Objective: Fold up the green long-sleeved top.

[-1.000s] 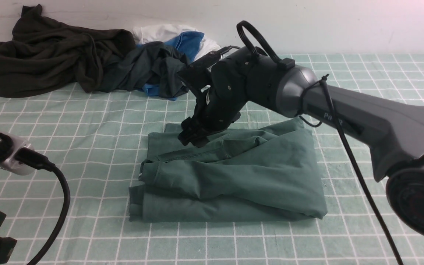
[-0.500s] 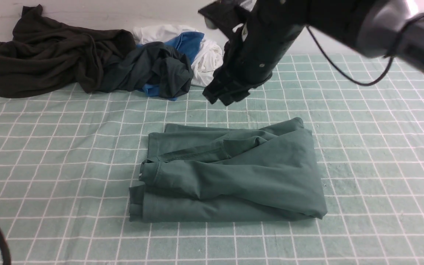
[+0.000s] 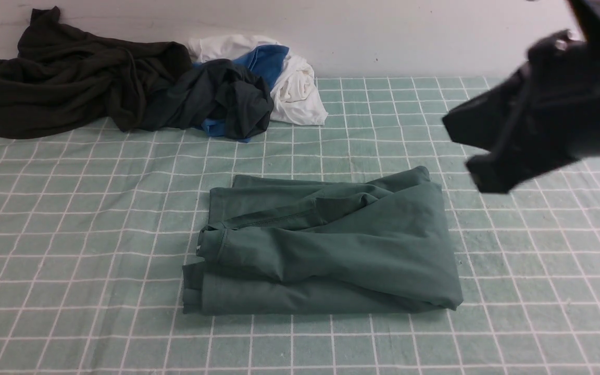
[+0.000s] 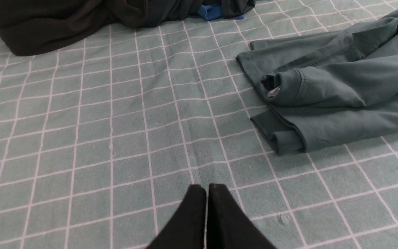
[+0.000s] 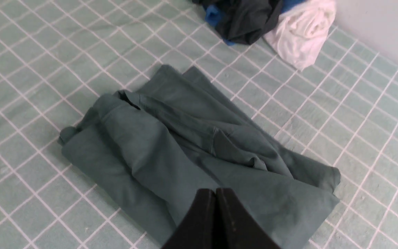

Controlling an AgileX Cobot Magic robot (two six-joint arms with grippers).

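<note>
The green long-sleeved top lies folded into a rough rectangle at the middle of the checked tablecloth, with a sleeve cuff on its left edge. It also shows in the left wrist view and the right wrist view. My right gripper is shut and empty, held in the air above the top's right side; it shows blurred in the front view. My left gripper is shut and empty, over bare cloth to the left of the top, and out of the front view.
A dark olive-black garment lies heaped at the back left. Beside it is a dark teal-grey garment with blue and white cloth. The checked tablecloth covers the table up to the back wall.
My right gripper has let go of the top's far edge, risen, and swung to the right. My left arm has drawn back out of the front view. The top has stayed put.
</note>
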